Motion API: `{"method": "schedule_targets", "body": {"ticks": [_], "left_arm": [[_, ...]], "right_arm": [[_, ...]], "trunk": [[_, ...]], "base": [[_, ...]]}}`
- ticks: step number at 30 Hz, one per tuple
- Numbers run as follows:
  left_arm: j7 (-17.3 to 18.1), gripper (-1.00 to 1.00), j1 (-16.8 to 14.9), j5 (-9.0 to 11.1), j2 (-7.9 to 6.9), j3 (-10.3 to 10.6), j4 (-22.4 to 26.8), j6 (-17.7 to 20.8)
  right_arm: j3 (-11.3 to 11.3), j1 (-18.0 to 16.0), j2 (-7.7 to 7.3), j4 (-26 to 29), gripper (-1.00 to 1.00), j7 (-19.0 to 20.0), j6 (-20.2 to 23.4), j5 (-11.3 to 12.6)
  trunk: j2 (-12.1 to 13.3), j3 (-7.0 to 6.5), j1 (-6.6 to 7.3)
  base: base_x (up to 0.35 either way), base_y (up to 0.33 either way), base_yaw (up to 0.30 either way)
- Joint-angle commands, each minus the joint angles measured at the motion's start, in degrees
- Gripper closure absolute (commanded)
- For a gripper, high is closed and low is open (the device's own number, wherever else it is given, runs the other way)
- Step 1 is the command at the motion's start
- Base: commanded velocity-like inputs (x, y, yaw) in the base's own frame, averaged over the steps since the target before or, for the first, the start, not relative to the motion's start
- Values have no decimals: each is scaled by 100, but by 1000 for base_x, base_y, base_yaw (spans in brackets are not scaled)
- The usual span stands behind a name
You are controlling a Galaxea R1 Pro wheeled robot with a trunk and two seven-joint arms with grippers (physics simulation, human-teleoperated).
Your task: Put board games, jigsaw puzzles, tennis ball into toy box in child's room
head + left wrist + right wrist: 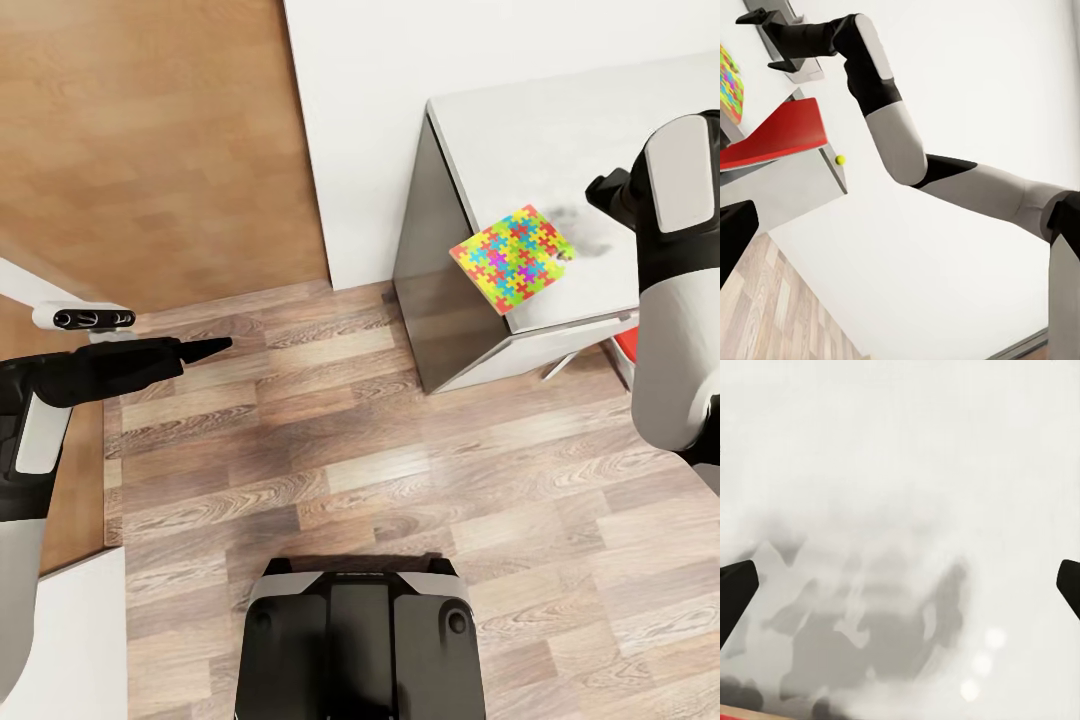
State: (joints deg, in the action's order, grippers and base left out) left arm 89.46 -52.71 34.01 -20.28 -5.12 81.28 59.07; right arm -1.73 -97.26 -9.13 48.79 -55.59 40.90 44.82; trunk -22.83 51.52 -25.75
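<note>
Spread wide at the right end effector (900,592), black fingertips (735,592) far apart with nothing between them. Hanging over the bare white top of the long white-topped, grey-sided desk (520,130), its own blotchy shadow thrown on the surface below. Probably poised like this to come down on something flat; not yet touching anything.

Just beside that end effector, toward the desk's near corner: a thin square jigsaw puzzle mat of yellow, green, blue, pink and orange interlocking pieces (512,257). Lying flat, one corner at or slightly past the desk's edge. Likely the next thing to be picked up. Awkward to pinch from above, being so thin; the overhanging corner perhaps the easier place to grip.

Tucked under the desk on the robot's right: a red chair seat (628,345), close enough to the arm's path to be worth minding.

Seen from the left wrist, a small yellow-green tennis ball (840,160) by the desk's edge beyond the red seat; impossible to say from here what it rests on.

Out at the left, well apart from the desk: the left end effector (200,350), held level over the wood-plank floor (350,450) and carrying nothing. Impossible to tell whether parted or closed. Parked aside, presumably to leave the right arm room.

Very little of the task judged done here: puzzle and ball both outside any bin.
</note>
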Motion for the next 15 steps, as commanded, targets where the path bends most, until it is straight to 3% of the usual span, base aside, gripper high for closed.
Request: {"method": "schedule_targets", "body": {"ticks": [1, 15], "left_arm": [[19, -100, -2, 0, -2, 2, 1, 61], [18, -100, -2, -7, -2, 3, 1, 61]], "right_arm": [[3, -4, -2, 9, -100, -42, 31, 42], [16, -2, -10, 71, -100, -37, 77, 41]], "trunk": [[-9, 6, -3], [-9, 6, -3]], "base": [[0, 0, 0], [0, 0, 0]]}}
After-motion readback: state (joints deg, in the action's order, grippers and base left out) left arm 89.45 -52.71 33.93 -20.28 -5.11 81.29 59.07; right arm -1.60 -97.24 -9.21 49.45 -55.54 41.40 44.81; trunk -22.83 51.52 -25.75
